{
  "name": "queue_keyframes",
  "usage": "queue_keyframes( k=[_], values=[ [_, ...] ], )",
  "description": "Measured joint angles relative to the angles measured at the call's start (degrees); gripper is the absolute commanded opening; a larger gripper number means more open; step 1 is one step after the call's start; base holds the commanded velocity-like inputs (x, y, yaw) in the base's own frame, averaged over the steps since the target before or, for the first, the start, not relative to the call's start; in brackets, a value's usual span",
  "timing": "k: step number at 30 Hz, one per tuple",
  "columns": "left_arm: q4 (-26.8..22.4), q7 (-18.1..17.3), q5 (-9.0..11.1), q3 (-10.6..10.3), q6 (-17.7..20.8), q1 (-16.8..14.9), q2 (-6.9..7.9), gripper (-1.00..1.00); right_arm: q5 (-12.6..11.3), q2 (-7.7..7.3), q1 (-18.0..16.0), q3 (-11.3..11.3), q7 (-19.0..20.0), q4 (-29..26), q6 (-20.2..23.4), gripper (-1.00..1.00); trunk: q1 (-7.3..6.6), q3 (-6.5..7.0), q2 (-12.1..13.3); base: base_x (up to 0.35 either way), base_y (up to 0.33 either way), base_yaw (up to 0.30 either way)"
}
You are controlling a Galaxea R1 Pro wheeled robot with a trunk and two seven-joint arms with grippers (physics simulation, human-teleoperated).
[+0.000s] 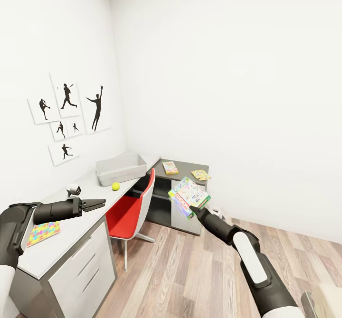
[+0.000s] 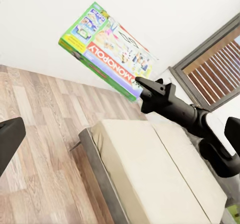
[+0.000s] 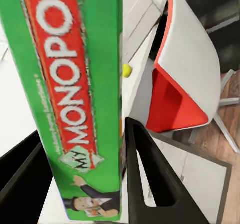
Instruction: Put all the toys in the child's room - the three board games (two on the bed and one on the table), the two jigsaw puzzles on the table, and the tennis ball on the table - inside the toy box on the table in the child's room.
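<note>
We hold the Monopoly box (image 1: 189,196) pinched at one edge in the right gripper (image 1: 194,209), above the floor short of the surface; stiff, light, smooth card, likely to swing; left gripper (image 1: 97,204) open.

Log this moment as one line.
right gripper: shut on Monopoly board game, held in air | left gripper: open, above table | toy box: on table | tennis ball: beside toy box

Bright, even, diffuse light, no visible source. Soft shadow under the desk (image 1: 71,232) and chair (image 1: 137,204). White walls near blown out. Head view bends at its edges. Right wrist: box (image 3: 70,98) print slightly soft up close.
</note>
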Motion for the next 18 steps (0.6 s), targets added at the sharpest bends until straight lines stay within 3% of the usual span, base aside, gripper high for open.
queue_keyframes(
  k=[5,9,13,18],
  values=[
    [0.0,0.13,-0.07,-0.01,0.04,-0.01,0.0,1.0,-0.94,0.07,-10.35,-0.43,-6.36,0.78,6.22,-1.0,0.0,0.0,0.0,0.0,0.0,0.0],
    [0.0,0.14,-0.11,-0.01,0.04,-0.01,0.01,1.0,-3.68,0.27,-15.8,-0.53,-7.9,0.94,7.99,-1.0,-0.01,0.0,-0.02,0.0,0.0,0.0],
    [0.0,0.1,-0.12,-0.01,0.05,-0.02,0.03,1.0,-5.06,0.61,-17.66,-0.32,-8.45,0.55,8.35,-1.0,-0.01,-0.01,-0.01,0.013,-0.011,0.0],
    [0.0,0.06,-0.12,0.07,0.05,-0.01,0.1,1.0,-4.99,0.86,-17.98,0.03,-8.63,0.56,8.17,-1.0,-0.03,0.14,-0.02,0.15,-0.141,0.1]
  ],
)
